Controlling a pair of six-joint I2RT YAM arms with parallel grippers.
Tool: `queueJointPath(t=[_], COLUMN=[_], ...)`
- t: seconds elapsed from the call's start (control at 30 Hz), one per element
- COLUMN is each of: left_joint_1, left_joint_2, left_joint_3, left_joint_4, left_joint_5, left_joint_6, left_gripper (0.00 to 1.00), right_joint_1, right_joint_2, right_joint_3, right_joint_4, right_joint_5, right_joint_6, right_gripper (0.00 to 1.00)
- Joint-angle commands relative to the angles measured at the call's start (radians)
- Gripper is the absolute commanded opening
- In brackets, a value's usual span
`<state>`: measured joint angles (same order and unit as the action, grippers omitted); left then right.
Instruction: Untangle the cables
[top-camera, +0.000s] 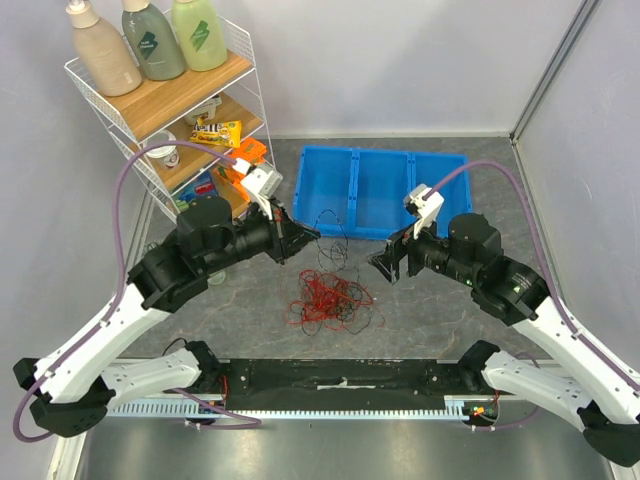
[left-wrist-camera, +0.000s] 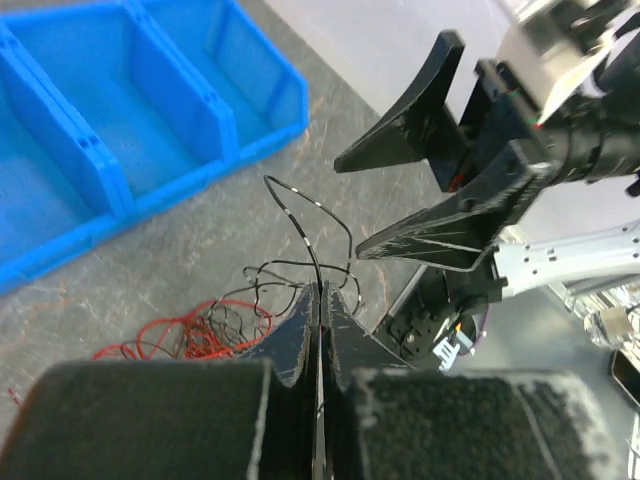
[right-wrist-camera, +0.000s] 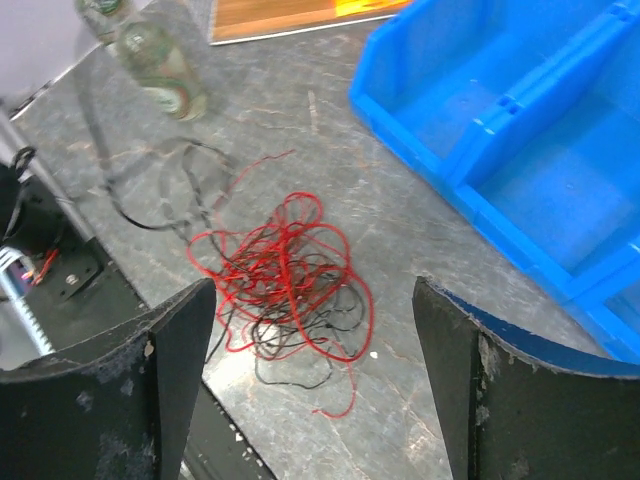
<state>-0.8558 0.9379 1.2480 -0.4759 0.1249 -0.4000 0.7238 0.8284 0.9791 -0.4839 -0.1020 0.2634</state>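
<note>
The left claw (left-wrist-camera: 320, 295) pinches one black cable (left-wrist-camera: 300, 215), the right claw (top-camera: 385, 265) gapes wide near one red-and-black clump (top-camera: 328, 298) on the counter (top-camera: 420, 310).

Pretty clearly a robotics lab test cell, not anyone's home or shop. Plain pale partition panels (top-camera: 400, 60) box in a grey stone-look table (top-camera: 440, 310), and a left arm (top-camera: 130, 310) and right arm (top-camera: 540, 310) are bolted to a black mounting plate (top-camera: 340, 378) along its near edge, with a purple lead (top-camera: 117, 220) looping off each. The white wire shelf (top-camera: 170, 100) of bottles (top-camera: 150, 40) and snack packs, plus a blue divided bin (top-camera: 355, 185), look like staged props.
</note>
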Motion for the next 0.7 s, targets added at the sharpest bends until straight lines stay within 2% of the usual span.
queueJointPath(t=[0.0, 0.1, 0.17, 0.3, 0.43, 0.47, 0.53, 0.57, 0.63, 0.67], left_joint_1=[-0.002, -0.003, -0.002, -0.002, -0.002, -0.002, 0.000, 0.000, 0.000, 0.000], left_joint_2=[0.024, 0.050, 0.064, 0.082, 0.090, 0.093, 0.096, 0.098, 0.105, 0.107], left_joint_3=[-0.028, -0.033, -0.039, -0.053, -0.070, -0.070, -0.071, -0.071, -0.070, -0.064], left_joint_4=[0.031, 0.040, 0.051, 0.056, 0.085, 0.088, 0.098, 0.102, 0.096, 0.074], left_joint_5=[0.077, 0.096, 0.114, 0.127, 0.148, 0.151, 0.156, 0.159, 0.153, 0.127], left_joint_6=[-0.059, -0.080, -0.091, -0.100, -0.114, -0.114, -0.119, -0.119, -0.114, -0.109], left_gripper=[0.02, 0.02, 0.02, 0.02, 0.02, 0.02, 0.02, 0.02, 0.02, 0.15], right_joint_1=[0.006, 0.006, 0.022, 0.068, 0.086, 0.092, 0.097, 0.098, 0.098, 0.100], right_joint_2=[-0.023, 0.010, 0.050, 0.058, 0.086, 0.100, 0.120, 0.124, 0.126, 0.120], right_joint_3=[0.017, -0.022, -0.049, -0.086, -0.148, -0.151, -0.152, -0.152, -0.143, -0.134], right_joint_4=[0.095, 0.252, 0.345, 0.425, 0.502, 0.498, 0.487, 0.487, 0.449, 0.417], right_joint_5=[-0.189, -0.316, -0.410, -0.331, -0.317, -0.305, -0.275, -0.268, -0.225, -0.172], right_joint_6=[-0.037, 0.084, 0.163, 0.232, 0.286, 0.287, 0.293, 0.298, 0.293, 0.289], right_gripper=[0.88, 0.87, 0.80, 0.74, 0.66, 0.61, 0.45, 0.34, 0.08, 0.00])
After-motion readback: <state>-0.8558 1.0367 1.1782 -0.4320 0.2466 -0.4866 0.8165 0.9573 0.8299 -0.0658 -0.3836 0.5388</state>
